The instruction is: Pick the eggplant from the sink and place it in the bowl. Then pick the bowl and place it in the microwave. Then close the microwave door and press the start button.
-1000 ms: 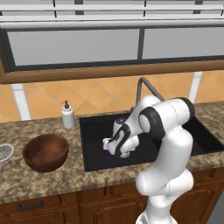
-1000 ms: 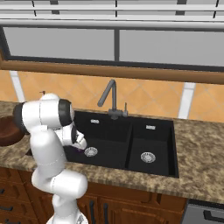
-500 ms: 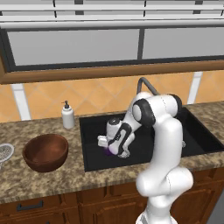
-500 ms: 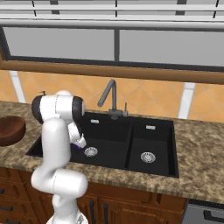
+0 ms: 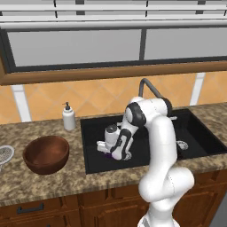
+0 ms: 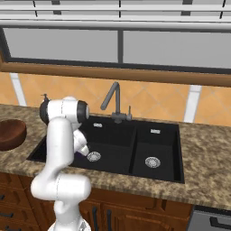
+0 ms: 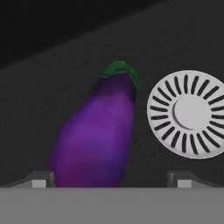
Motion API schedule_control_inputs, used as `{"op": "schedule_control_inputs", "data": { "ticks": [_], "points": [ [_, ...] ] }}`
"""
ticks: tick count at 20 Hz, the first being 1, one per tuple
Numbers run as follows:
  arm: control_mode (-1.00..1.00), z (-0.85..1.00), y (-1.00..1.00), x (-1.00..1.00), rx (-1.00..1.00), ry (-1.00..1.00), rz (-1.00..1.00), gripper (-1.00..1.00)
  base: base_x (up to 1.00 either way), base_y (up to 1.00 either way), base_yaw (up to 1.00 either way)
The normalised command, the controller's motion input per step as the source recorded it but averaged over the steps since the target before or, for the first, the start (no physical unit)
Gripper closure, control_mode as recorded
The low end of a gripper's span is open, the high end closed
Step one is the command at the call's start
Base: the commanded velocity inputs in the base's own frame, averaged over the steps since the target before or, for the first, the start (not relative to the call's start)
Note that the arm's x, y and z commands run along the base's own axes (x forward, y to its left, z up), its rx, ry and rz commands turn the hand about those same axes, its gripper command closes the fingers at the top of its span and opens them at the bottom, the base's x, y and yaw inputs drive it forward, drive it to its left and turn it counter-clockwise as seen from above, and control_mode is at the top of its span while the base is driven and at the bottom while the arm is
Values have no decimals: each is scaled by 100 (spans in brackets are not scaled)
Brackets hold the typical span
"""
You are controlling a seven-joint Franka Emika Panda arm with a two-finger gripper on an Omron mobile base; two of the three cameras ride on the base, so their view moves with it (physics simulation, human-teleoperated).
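Gripper point(image 5: 107, 150) is down in the left basin of the sink point(image 5: 91, 128), jaws spread wide, nothing gripped yet. In the left base view the hand sits low over a sliver of purple – the eggplant point(image 5: 106, 155) – on the basin floor. Bowl point(image 5: 46, 153) is on the counter left of the sink, empty, well apart from the hand. Soap bottle point(image 5: 68, 117) stands behind it by the wall.

Right base view: the arm reaches down into the left basin, with the left drain point(image 6: 93, 156) just beside the wrist. Bowl point(image 6: 10, 133) at the left edge. Faucet point(image 6: 113, 100) is clear of the arm.

Hand view: the eggplant point(image 7: 97, 133) lies lengthwise straight ahead, green cap away from the camera, its near end between the two fingertips point(image 7: 38, 178) and not touching either. The drain point(image 7: 188, 113) is just beside it on the right.

Progress – step one only, pre-grasp. Eggplant not picked, bowl unloaded, microwave steps all left. Next move is likely a short descent and close.
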Motion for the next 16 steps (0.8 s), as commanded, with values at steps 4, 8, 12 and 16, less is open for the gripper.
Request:
{"op": "schedule_control_inputs", "data": {
  "ticks": [4,8,12,16],
  "points": [
    [-100,-9,0,32,0,0,0,-100,0,0,0],
    [-100,0,0,8,-1,3,0,100,0,0,0],
    [-100,4,-3,-1,0,2,0,100,0,0,0],
    [-100,75,-1,-33,0,-7,2,100,0,0,0]
  ]
}}
